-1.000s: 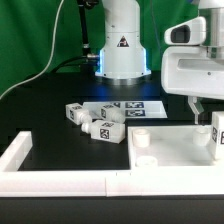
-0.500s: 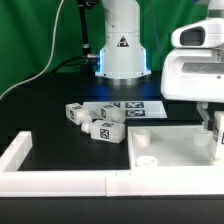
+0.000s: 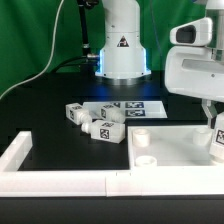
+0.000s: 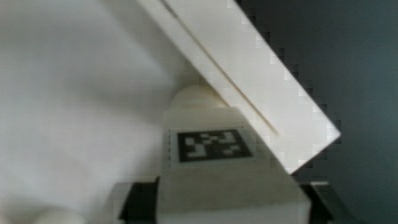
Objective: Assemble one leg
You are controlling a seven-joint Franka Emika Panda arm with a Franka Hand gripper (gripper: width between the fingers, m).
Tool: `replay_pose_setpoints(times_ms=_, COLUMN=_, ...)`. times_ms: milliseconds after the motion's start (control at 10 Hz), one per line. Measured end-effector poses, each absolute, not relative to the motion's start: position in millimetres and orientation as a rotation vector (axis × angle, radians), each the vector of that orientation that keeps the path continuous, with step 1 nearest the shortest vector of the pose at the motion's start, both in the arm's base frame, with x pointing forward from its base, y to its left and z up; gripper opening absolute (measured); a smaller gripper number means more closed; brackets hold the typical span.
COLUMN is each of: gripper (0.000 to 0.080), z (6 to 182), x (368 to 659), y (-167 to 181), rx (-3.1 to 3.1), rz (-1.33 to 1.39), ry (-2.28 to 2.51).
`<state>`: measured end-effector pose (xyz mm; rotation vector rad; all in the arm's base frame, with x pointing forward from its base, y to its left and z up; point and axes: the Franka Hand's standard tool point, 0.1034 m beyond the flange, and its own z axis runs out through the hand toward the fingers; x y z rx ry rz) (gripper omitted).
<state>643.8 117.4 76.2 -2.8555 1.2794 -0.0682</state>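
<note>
Leg [image 4: 217, 175], bearing a square black-and-white tag [image 4: 214, 145], is gripped between the jaws above the white panel [image 4: 80, 90].

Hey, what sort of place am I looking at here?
Probably a robotics lab bench: a robot arm base, a green backdrop, and a gripper holding a tagged leg.

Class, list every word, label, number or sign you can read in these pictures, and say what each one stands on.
No words or numbers can be read anywhere.
Dark triangular sign on the robot base: too small to read.
Square black-and-white tag on the leg at the gripper: a pattern, no letters.
Similar tags on the loose legs and the marker board: patterns only.
</note>
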Motion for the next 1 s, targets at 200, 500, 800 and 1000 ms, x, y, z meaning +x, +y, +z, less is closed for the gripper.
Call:
replay_pose_setpoints(times_ms=200, gripper=0.0287, z=75.4, x=644.5, y=115.8, rx=-2.628, rz=-0.057, ry=1.651)
replay_pose_setpoints(times_ms=500, gripper=0.0287, z=75.5, x=645.0, y=114.5, rx=-2.173, rz=0.011, ry=2.153)
replay_pose_setpoints(times_ms=800, gripper=0.0295, z=75.2, x=644.9, y=114.5, rx=-2.212, rz=0.006, ry=2.117)
replay_pose_setpoints(times_ms=1000, gripper=0.0623, z=77.3, x=643.7, y=113.7, rx=-2.622, rz=-0.018, ry=1.63)
